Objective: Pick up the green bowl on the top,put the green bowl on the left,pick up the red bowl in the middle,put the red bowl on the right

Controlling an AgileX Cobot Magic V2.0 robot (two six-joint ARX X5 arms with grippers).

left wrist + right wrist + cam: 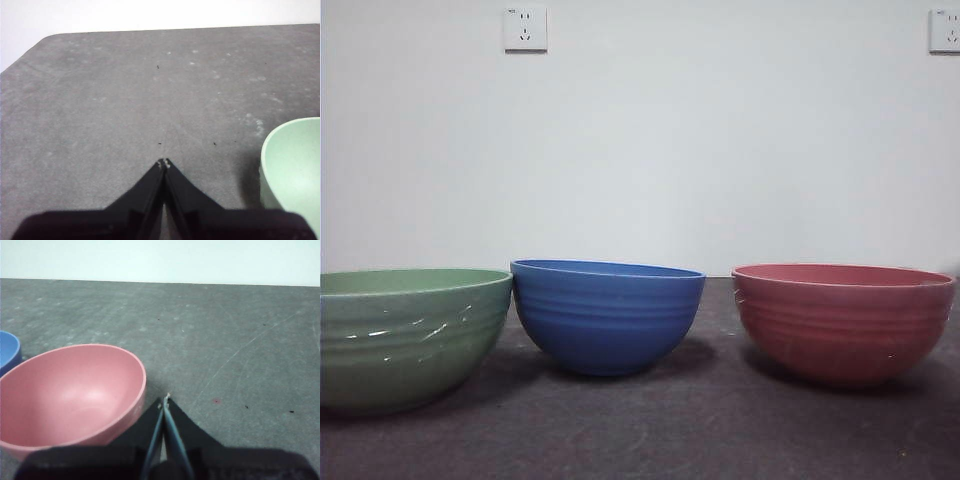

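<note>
With the green bowl (410, 335) at the worktop's left edge, the red bowl (842, 320) at its right and the blue bowl (607, 313) between, you see both steps apparently done; left gripper (164, 162) and right gripper (165, 399) are closed, empty, needing only withdrawal.

Left end effector (164, 163) and right end effector (165, 400) both have jaws pressed together, gripping nothing.
</note>
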